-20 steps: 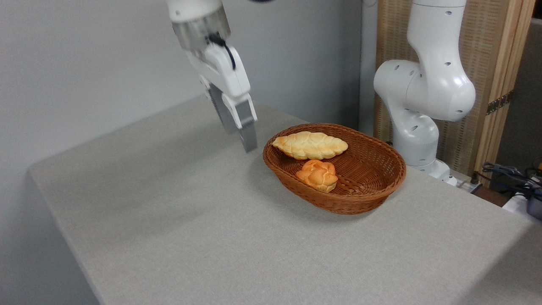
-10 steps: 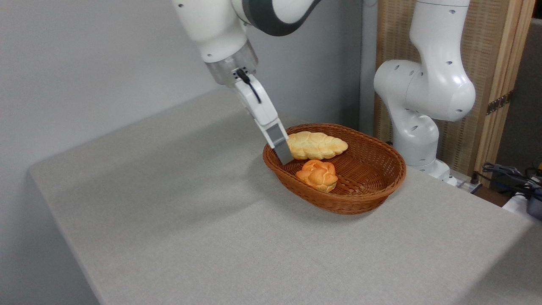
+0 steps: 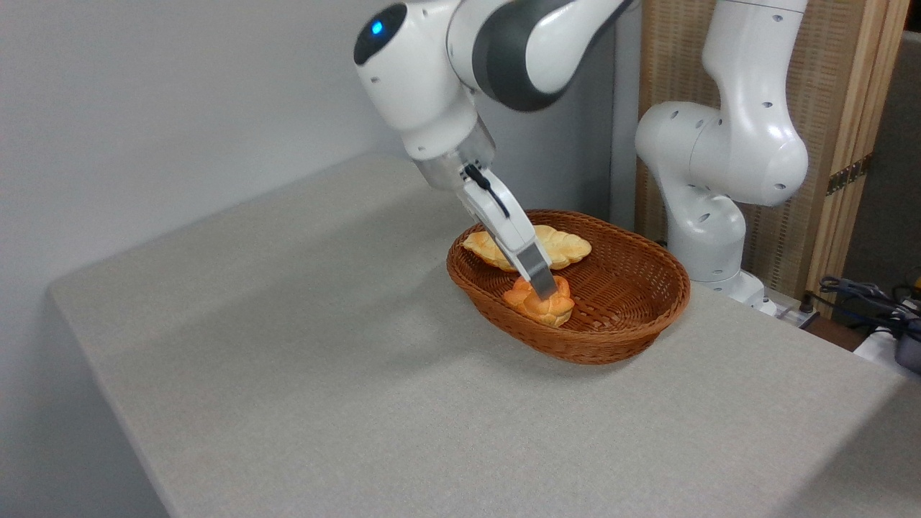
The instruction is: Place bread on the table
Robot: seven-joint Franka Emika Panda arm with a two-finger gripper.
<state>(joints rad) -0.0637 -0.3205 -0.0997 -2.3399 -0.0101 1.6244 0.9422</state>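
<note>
The bread (image 3: 541,305), a small glossy orange knotted bun, lies in the near part of a brown wicker basket (image 3: 611,338) on the grey table (image 3: 324,374). My gripper (image 3: 548,289) reaches down at a slant into the basket, right at the bun's top. Its near finger (image 3: 536,267) crosses in front of the bun's upper middle, and the far finger is hidden behind it. The gripper looks open, and the bun rests on the basket floor.
A longer pale-yellow braided loaf (image 3: 565,247) lies at the back of the basket, partly behind my gripper. The arm's white base (image 3: 709,216) stands behind the basket, before a wooden screen. Cables (image 3: 863,295) lie at the far right edge.
The arm has swung right and down, from above the table left of the basket, over its rim, onto the orange bun. Both breads have stayed where they were.
</note>
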